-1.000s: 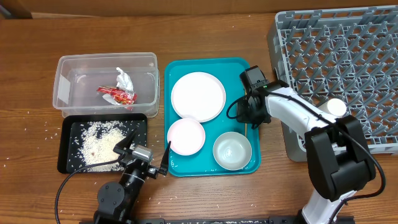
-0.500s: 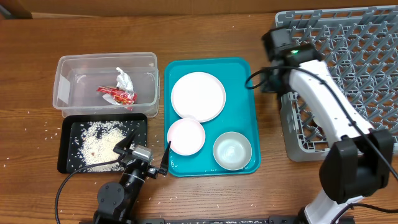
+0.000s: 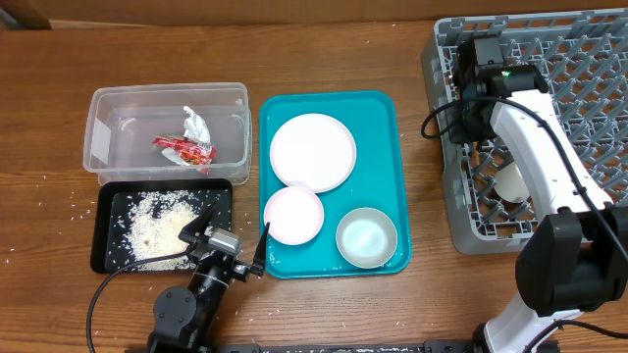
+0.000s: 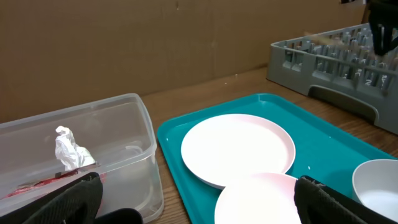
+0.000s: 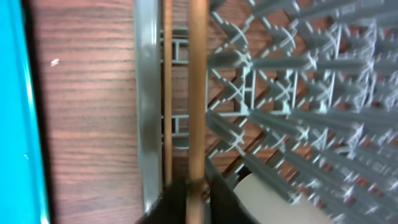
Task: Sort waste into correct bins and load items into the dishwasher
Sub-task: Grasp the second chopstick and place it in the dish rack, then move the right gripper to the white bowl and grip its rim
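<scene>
My right gripper (image 3: 473, 137) is over the left side of the grey dish rack (image 3: 574, 118), starting to open around two thin wooden chopsticks (image 5: 198, 93) that point along the rack's left wall (image 5: 147, 93). A small white cup (image 3: 510, 184) lies in the rack beside it and shows in the right wrist view (image 5: 280, 199). The large white plate (image 3: 313, 151), a small pinkish plate and a small bowl (image 3: 293, 215) (image 3: 366, 237) sit on the teal tray (image 3: 385, 118). The red-and-white wrapper (image 3: 186, 147) is in the clear tub (image 3: 108, 127). Rice covers the black tray (image 3: 110, 250). My left gripper (image 3: 231, 250) is open and empty at the table's front; its fingers (image 4: 62, 199) straddle the black tray's right edge.
Loose rice grains (image 3: 69, 201) lie on the wood left of the black tray. In the left wrist view the plate (image 4: 237, 147), the tub (image 4: 124, 149) and the rack (image 4: 336, 59) stand ahead, with a brown cardboard wall (image 4: 155, 37) behind.
My right arm has swung from the teal tray's right edge up and right to the rack's left side, carrying the chopsticks. The left arm has not moved.
</scene>
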